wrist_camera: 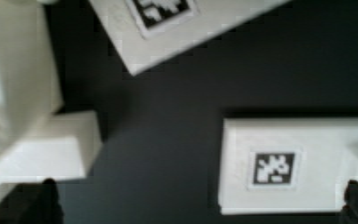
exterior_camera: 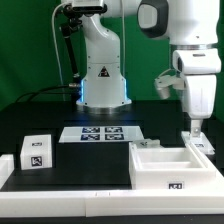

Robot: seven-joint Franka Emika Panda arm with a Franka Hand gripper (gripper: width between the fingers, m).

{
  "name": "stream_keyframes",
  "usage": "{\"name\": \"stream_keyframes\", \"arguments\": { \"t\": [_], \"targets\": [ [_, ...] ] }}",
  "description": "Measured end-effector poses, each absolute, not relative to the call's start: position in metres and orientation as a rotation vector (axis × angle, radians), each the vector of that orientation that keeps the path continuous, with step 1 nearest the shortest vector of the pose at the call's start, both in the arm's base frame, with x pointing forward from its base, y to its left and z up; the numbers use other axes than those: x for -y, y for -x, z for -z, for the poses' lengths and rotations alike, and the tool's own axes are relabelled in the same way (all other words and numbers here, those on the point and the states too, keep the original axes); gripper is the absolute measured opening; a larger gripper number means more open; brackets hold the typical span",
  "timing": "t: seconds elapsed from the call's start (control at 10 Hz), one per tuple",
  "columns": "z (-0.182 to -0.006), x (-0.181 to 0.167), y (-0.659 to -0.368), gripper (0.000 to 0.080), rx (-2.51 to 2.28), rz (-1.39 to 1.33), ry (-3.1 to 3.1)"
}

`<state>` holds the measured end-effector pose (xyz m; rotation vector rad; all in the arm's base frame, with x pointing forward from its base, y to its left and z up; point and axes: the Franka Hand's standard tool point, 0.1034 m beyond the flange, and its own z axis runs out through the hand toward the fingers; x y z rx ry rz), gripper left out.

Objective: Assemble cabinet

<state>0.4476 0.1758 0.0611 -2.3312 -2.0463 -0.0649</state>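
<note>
One black table (exterior_camera: 30, 125) carried everything. The cabinet (exterior_camera: 160, 168), an open white box, sat just beside the marker board (exterior_camera: 100, 133), toward the exterior view's right. A small tagged white cube (exterior_camera: 37, 150) stood apart on the board's other side. The gripper (exterior_camera: 197, 132) hung right of the board too, over a tagged white part beyond the cabinet's far right corner, fingers (wrist_camera: 25, 205) spread, grasping nothing.

Wrist view, blurred throughout.
- Tagged white piece behind the cabinet: cut by the frame edge; one tag partly seen.
- White tagged part (wrist_camera: 286, 160): runs out of frame; which piece it is, I cannot tell.
- White shape (wrist_camera: 16, 100): cropped, unidentifiable.
- My gripper's fingertips (wrist_camera: 27, 200): dark tips only.

Exterior view: white part (exterior_camera: 5, 172), cropped at the exterior view's left.
</note>
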Motion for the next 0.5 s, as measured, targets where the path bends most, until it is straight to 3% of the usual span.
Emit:
{"name": "stream_keyframes", "arguments": {
  "t": [0.5],
  "targets": [
    [-0.0597, -0.1695, -0.4490, 0.0797, 2.047, 0.055, 2.330]
  ]
}}
